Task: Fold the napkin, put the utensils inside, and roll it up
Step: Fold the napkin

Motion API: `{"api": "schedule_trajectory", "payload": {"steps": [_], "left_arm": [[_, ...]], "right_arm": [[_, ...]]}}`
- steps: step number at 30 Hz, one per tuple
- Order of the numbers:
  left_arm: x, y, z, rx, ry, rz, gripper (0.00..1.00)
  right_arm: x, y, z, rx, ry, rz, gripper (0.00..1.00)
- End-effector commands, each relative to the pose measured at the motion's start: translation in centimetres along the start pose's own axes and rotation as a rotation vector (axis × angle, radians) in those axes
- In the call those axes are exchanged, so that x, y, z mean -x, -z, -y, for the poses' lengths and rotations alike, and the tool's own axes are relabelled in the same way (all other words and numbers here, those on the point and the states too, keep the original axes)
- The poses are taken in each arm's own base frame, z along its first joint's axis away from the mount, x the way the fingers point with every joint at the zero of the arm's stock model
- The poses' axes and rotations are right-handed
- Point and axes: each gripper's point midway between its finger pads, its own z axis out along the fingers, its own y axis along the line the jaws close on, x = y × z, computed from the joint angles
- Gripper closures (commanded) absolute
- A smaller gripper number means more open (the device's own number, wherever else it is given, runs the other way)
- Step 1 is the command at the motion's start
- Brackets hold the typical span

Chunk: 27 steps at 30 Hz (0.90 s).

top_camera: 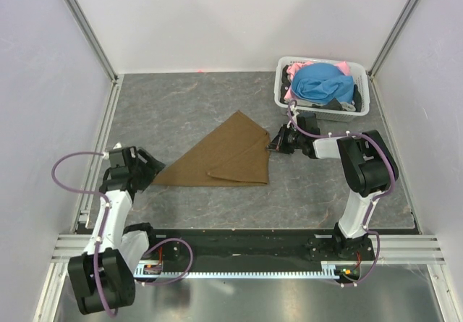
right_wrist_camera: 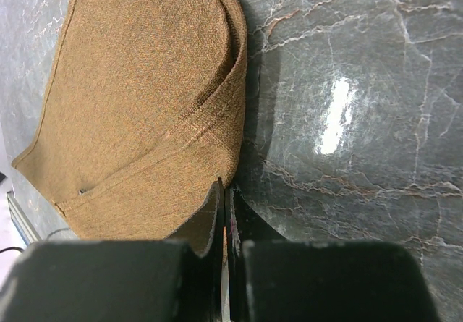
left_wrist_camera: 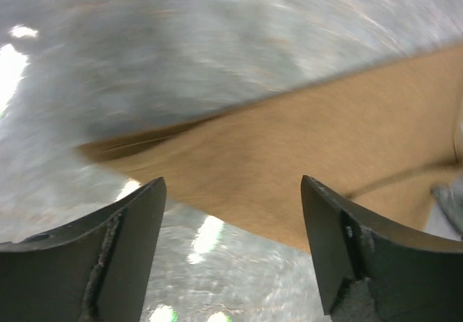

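Note:
The brown napkin (top_camera: pixel 224 159) lies folded into a triangle in the middle of the table. My right gripper (top_camera: pixel 273 147) is shut on its right edge, where the cloth curls up into the closed jaws in the right wrist view (right_wrist_camera: pixel 224 186). The napkin (right_wrist_camera: pixel 145 98) spreads out to the left of those jaws. My left gripper (top_camera: pixel 155 168) is open and empty at the napkin's pointed left corner. In the left wrist view the napkin (left_wrist_camera: pixel 325 148) lies just beyond the open gripper (left_wrist_camera: pixel 231 184). The fork is out of view.
A white basket (top_camera: pixel 282 83) holding blue clothes (top_camera: pixel 322 83) and pink clothes stands at the back right, just behind my right arm. Enclosure walls stand on the left, right and far sides. The grey marbled table (top_camera: pixel 188 105) shows around the napkin.

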Motion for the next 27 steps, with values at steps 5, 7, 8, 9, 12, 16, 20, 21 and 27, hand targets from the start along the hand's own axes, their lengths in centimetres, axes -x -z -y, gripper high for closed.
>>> {"api": "schedule_trajectory", "payload": {"steps": [5,7,8,9,12,16,20,21,27], "left_arm": [[0.2,1.0,-4.1,0.129,0.195,0.08,0.29],[0.0,0.7,-4.5,0.138,0.213,0.069,0.31],[-0.3,0.5,-4.8,0.144,0.228,0.054,0.32],[-0.4,0.3,-5.0,0.15,0.237,0.047,0.36],[-0.5,-0.2,-5.3,0.135,0.273,0.047,0.39],[-0.6,-0.8,-5.5,0.112,0.306,0.054,0.41],[-0.8,-1.4,-6.1,0.111,0.344,0.054,0.5],[-0.9,-1.5,-6.2,0.11,0.349,0.048,0.51],[-1.2,-2.0,-6.7,0.11,0.375,0.055,0.51]], "right_arm": [[-1.8,0.0,1.0,-0.022,-0.015,-0.045,1.0],[-1.9,0.1,1.0,-0.021,-0.018,-0.045,1.0],[-1.8,0.1,1.0,-0.02,-0.02,-0.042,1.0],[-2.0,0.1,1.0,-0.019,-0.019,-0.045,1.0],[-2.0,0.0,1.0,-0.015,-0.023,-0.048,1.0],[-2.0,0.0,0.9,-0.01,-0.027,-0.046,1.0],[-1.9,0.0,0.9,-0.008,-0.029,-0.047,1.0],[-1.9,0.0,0.8,-0.006,-0.029,-0.048,1.0],[-2.2,-0.2,1.1,-0.01,-0.033,-0.057,1.0]]}}
